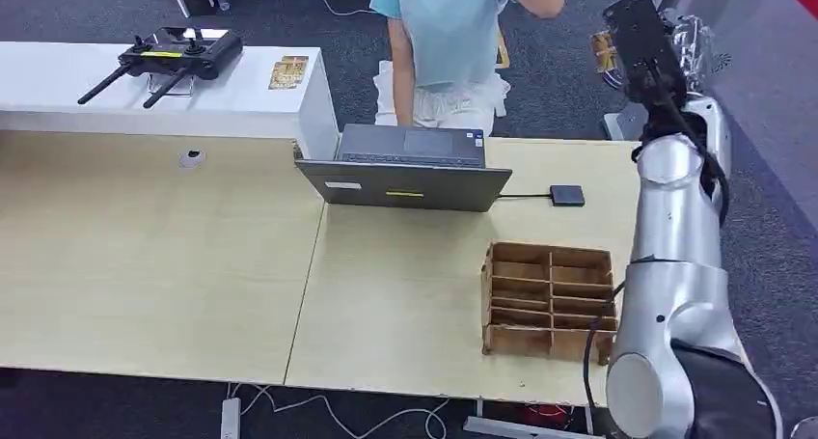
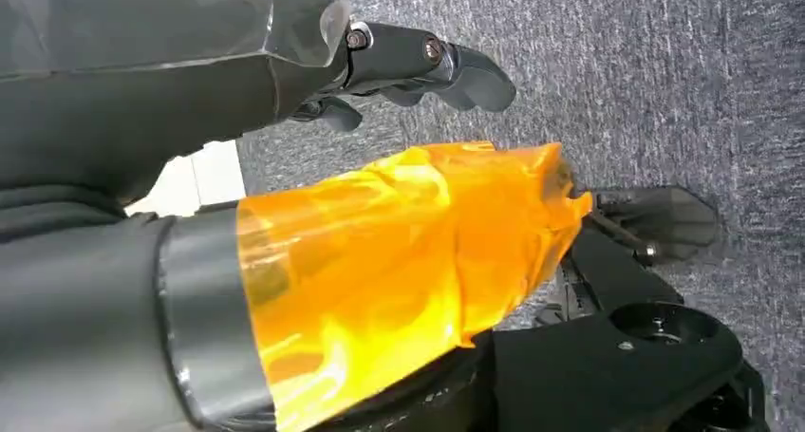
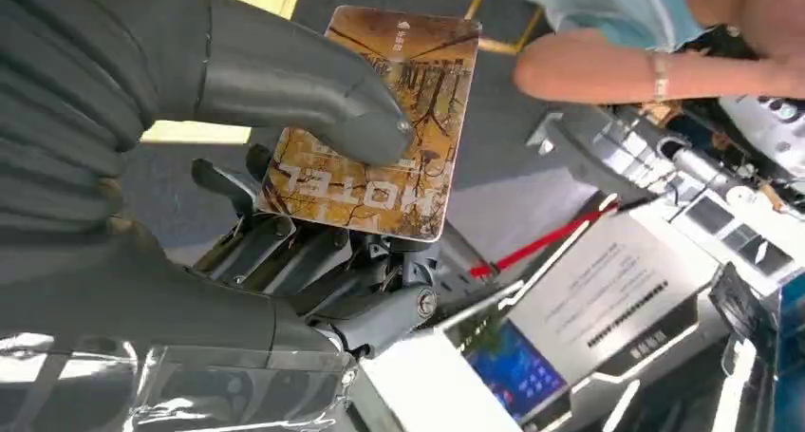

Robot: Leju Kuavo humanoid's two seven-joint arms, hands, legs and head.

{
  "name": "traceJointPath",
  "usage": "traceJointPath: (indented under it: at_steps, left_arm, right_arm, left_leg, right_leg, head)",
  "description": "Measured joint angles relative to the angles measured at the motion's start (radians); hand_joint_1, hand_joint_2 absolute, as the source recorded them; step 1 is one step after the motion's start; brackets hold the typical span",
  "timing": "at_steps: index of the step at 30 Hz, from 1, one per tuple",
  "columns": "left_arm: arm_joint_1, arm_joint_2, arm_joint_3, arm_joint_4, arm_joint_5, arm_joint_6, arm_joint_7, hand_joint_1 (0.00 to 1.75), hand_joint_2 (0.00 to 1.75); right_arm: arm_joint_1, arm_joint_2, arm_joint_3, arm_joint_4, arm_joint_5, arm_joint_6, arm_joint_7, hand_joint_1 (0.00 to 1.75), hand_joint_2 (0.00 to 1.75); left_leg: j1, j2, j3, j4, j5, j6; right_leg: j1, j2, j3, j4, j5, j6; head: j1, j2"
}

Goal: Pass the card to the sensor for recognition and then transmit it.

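Card (image 3: 375,128) in right hand (image 3: 190,166) – reads "HOTEL", upside down – rest illegible

Laptop (image 1: 410,169) behind divided box (image 1: 548,300)

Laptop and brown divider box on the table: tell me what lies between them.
Nothing: in the head view bare tabletop runs from the laptop to the box. The black pad sits off to one side.

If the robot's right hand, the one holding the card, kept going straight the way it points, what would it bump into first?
Probably the person's arm: the right hand holds the card raised, pointing towards it. Depth is unclear, so it may pass beside the arm.
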Motion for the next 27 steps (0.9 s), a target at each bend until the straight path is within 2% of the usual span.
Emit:
traceJointPath:
  at_steps: [4,9,14,27]
  left_arm:
    - [0.0,0.006,0.0,0.0,0.003,0.002,0.0,0.0,0.0]
    - [0.0,0.015,0.0,0.0,0.003,0.002,0.0,0.0,0.0]
    - [0.0,0.029,0.001,0.0,0.003,0.01,0.0,0.0,0.0]
    - [0.001,0.105,0.0,0.0,-0.006,0.033,0.016,0.0,0.0]
  right_arm:
    - [-0.051,0.004,-0.029,0.068,-0.122,0.073,0.003,1.75,1.75]
    - [-0.093,0.011,-0.037,0.152,-0.189,0.088,-0.002,1.75,1.75]
    - [-0.123,0.012,-0.038,0.225,-0.322,0.147,-0.033,1.75,1.75]
    - [-0.098,0.012,-0.026,0.291,-0.561,0.199,-0.077,1.75,1.75]
  left_leg:
    - [0.0,0.0,0.0,0.0,0.0,0.0]
    - [0.0,0.0,0.0,0.0,0.0,0.0]
    - [0.0,0.0,0.0,0.0,0.0,0.0]
    - [0.0,0.0,0.0,0.0,0.0,0.0]
  right_leg:
    - [0.0,0.0,0.0,0.0,0.0,0.0]
    - [0.0,0.0,0.0,0.0,0.0,0.0]
    - [0.0,0.0,0.0,0.0,0.0,0.0]
    - [0.0,0.0,0.0,0.0,0.0,0.0]
  head:
    - [0.0,0.0]
    - [0.0,0.0]
    - [0.0,0.0]
    - [0.0,0.0]
